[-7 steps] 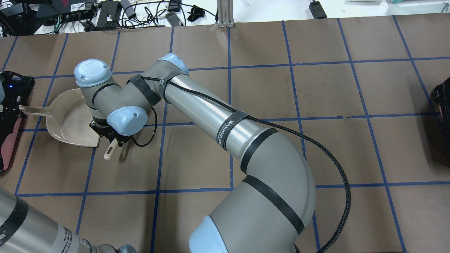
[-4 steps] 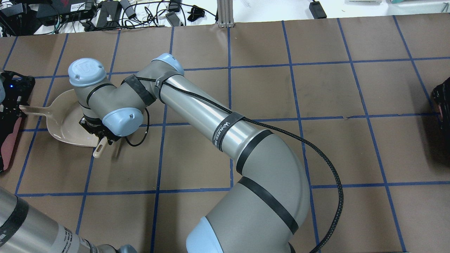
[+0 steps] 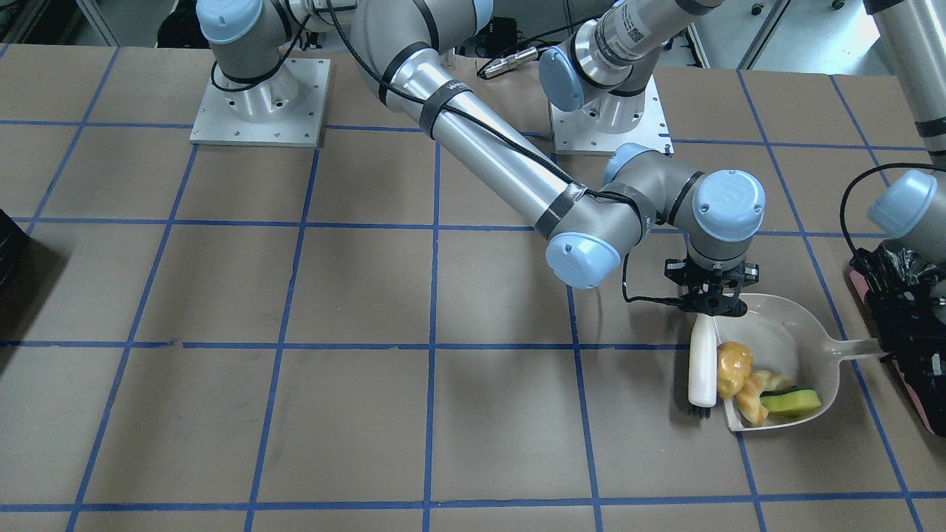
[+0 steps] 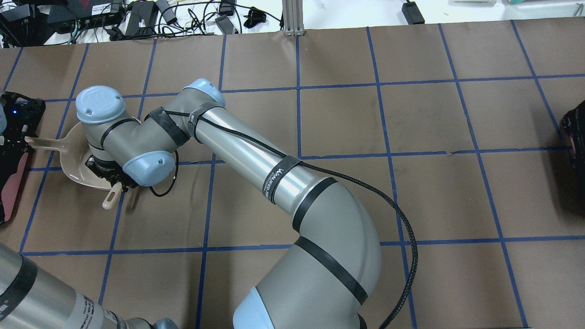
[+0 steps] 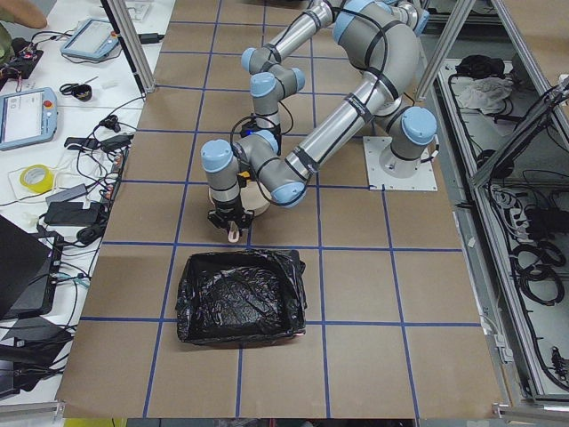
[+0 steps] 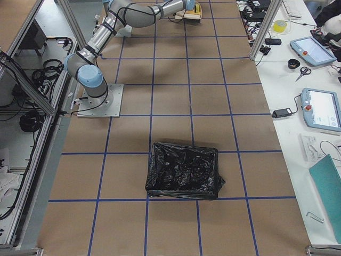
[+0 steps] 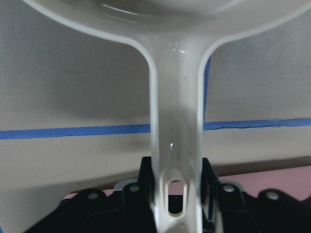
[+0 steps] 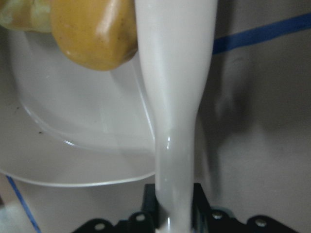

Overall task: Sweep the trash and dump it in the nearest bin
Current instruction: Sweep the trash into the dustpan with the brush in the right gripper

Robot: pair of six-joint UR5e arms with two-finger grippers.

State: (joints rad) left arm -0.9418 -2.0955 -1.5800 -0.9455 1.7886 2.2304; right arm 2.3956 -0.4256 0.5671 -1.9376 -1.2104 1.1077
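The white dustpan [image 3: 794,332] lies flat on the table. In it sit the trash pieces: a glossy yellow-brown lump [image 3: 732,367], a tan curled pastry piece [image 3: 755,393] and a yellow-green wedge [image 3: 791,400]. My left gripper [image 7: 177,182] is shut on the dustpan's handle [image 3: 857,346]. My right gripper [image 3: 711,309] is shut on the white brush [image 3: 702,366], which lies along the pan's open mouth with its black bristles on the table beside the lump [image 8: 92,34]. The bin [image 4: 11,187], pink-sided with a black bag, stands right behind the left gripper.
The right arm [image 4: 256,151] reaches across the table and covers most of the pan from above. Another dark container [image 4: 577,132] sits at the opposite table end. Two arm base plates [image 3: 255,111] stand at the robot's side. Cables lie beyond the far edge.
The right arm has swung toward the dustpan and the bin side, carrying the brush with it. The dustpan and the left gripper have stayed in place.
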